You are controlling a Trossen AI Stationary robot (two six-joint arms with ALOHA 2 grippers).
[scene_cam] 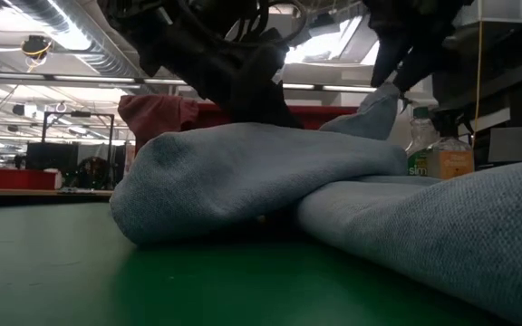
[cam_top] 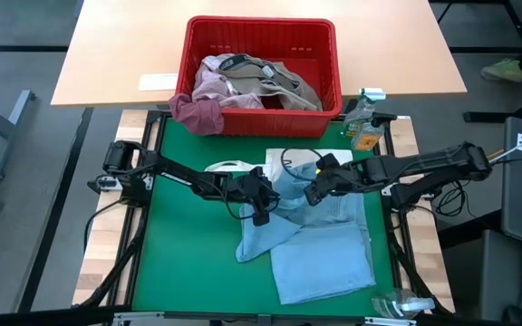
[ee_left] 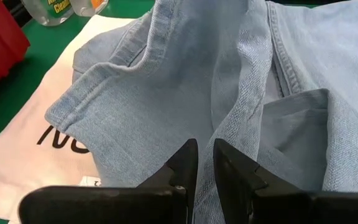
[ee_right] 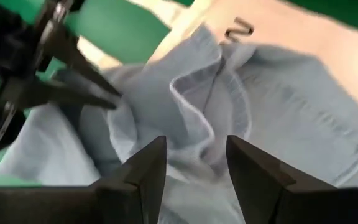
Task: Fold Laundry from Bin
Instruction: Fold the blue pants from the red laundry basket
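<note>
A light blue garment [cam_top: 320, 244] lies crumpled on the green mat [cam_top: 188, 254], its far part over a flat white printed bag [cam_top: 302, 158]. My left gripper [cam_top: 261, 206] reaches in from the left and is shut on the garment's left part [ee_left: 205, 165]. My right gripper [cam_top: 316, 192] comes from the right, just beside it, its fingers [ee_right: 148, 168] part open and empty above the same cloth. The red bin [cam_top: 261, 23] stands beyond the mat with more laundry [cam_top: 261, 81] inside. A maroon piece [cam_top: 198, 113] hangs over its near left rim. My left gripper pinches a raised fold of the blue garment [ee_left: 219, 134] between its two fingers, slanting down from the table's left. The cloth around it rests on the mat. My right gripper has nothing between its fingers, above the garment and slanting. The cloth rises in a peak [scene_cam: 377, 109] under it while the rest lies on the mat.
A spray bottle and a small bottle [cam_top: 365, 127] stand at the mat's far right corner. A clear object [cam_top: 397, 306] lies at the near right. The mat's left half [cam_top: 179, 272] is bare green. A tan table [cam_top: 134, 54] carries the bin.
</note>
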